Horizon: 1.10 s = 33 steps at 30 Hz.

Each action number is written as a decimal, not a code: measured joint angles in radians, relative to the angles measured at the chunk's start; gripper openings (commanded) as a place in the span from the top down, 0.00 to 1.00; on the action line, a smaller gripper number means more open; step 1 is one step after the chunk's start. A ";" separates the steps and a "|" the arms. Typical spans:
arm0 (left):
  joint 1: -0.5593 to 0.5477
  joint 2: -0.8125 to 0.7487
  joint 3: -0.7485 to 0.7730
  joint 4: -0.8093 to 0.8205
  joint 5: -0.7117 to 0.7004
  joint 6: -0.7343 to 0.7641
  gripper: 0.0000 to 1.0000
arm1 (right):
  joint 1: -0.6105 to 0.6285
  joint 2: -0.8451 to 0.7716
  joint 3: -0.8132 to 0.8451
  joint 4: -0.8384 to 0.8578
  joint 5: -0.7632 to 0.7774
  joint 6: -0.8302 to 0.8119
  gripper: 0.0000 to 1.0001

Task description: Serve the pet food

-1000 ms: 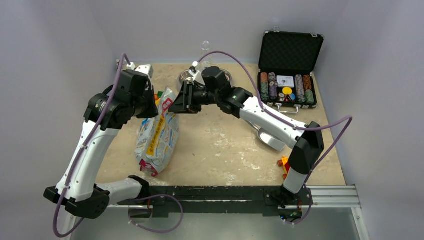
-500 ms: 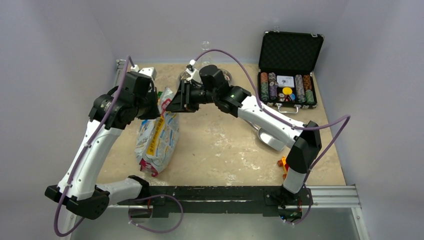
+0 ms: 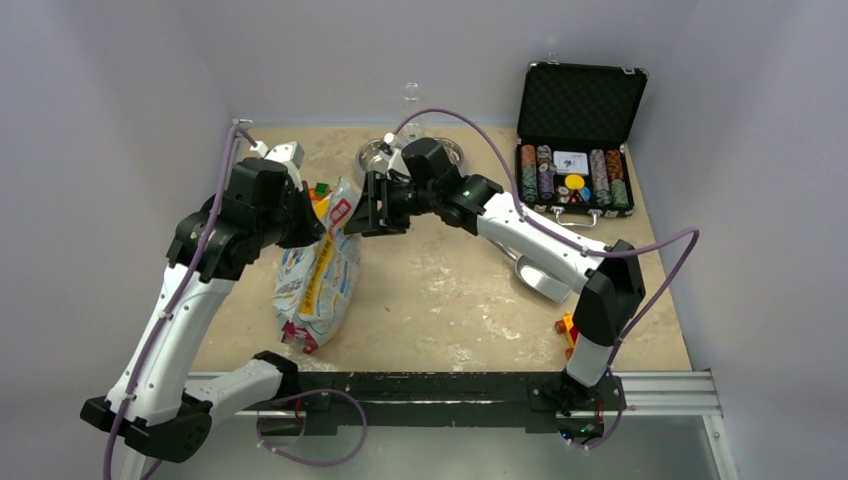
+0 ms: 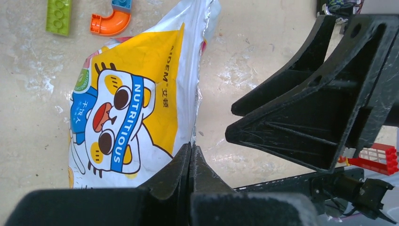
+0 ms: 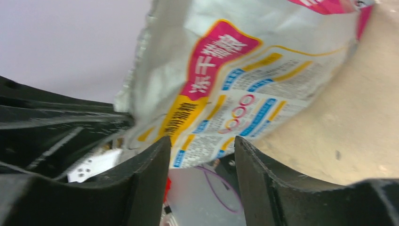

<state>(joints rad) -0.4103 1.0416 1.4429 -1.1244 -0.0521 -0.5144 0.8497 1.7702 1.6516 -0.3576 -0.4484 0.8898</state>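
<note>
Bag (image 3: pixel 318 270): on the table (image 3: pixel 450 290), between the arms.
Left pincer (image 4: pixel 192 149): pressed together on Bag's side edge.
Right pincer (image 5: pixel 201 141): spread, just before Bag's top end.
Pet food: hidden; cannot tell where.

Beige, scuffed table (image 3: pixel 450 300) carrying a scatter of things

A printed foil bag (image 3: pixel 315 285) lies on the left half, its far end raised off the surface. An open black chip case (image 3: pixel 583 100) stands at the far right corner, and metal bowls (image 3: pixel 373 154) sit mid far edge. A green brick (image 4: pixel 59 16) and an orange curved piece (image 4: pixel 109 23) lie by the bag's far end. A white scoop (image 3: pixel 545 283) lies right of centre.
</note>
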 measured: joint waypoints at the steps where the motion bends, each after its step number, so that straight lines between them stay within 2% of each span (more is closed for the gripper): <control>1: 0.001 0.012 0.011 -0.009 0.000 -0.012 1.00 | -0.009 -0.002 -0.007 -0.019 -0.012 -0.027 0.37; 6: 0.002 0.105 0.100 -0.084 0.032 -0.095 1.00 | -0.013 -0.039 -0.080 -0.038 -0.040 -0.183 0.22; 10: 0.002 0.151 0.155 -0.142 0.035 -0.146 1.00 | 0.106 -0.172 -0.276 0.062 0.031 -0.301 0.15; 12: 0.002 0.166 0.183 -0.175 0.008 -0.168 1.00 | 0.227 -0.244 -0.365 0.137 0.115 -0.360 0.15; 15: 0.004 0.179 0.212 -0.214 -0.027 -0.204 1.00 | 0.374 -0.279 -0.392 0.212 0.242 -0.413 0.15; 20: 0.004 0.193 0.233 -0.244 -0.040 -0.254 1.00 | 0.471 -0.245 -0.341 0.275 0.495 -0.419 0.15; 23: 0.004 0.233 0.296 -0.304 -0.060 -0.256 1.00 | 0.515 -0.200 -0.286 0.292 0.644 -0.394 0.15; 28: 0.004 0.293 0.470 -0.346 -0.055 -0.215 0.73 | 0.588 -0.145 -0.247 0.322 0.782 -0.376 0.15; 31: 0.004 0.269 0.546 -0.353 -0.066 -0.178 0.57 | 0.647 -0.127 -0.247 0.355 0.835 -0.400 0.15; 33: 0.004 0.234 0.553 -0.368 -0.094 -0.158 0.54 | 0.681 -0.111 -0.233 0.360 0.877 -0.417 0.16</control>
<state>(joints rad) -0.4061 1.2758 1.9957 -1.4925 -0.1459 -0.6724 1.5311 1.6588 1.4185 0.0029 0.4282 0.4732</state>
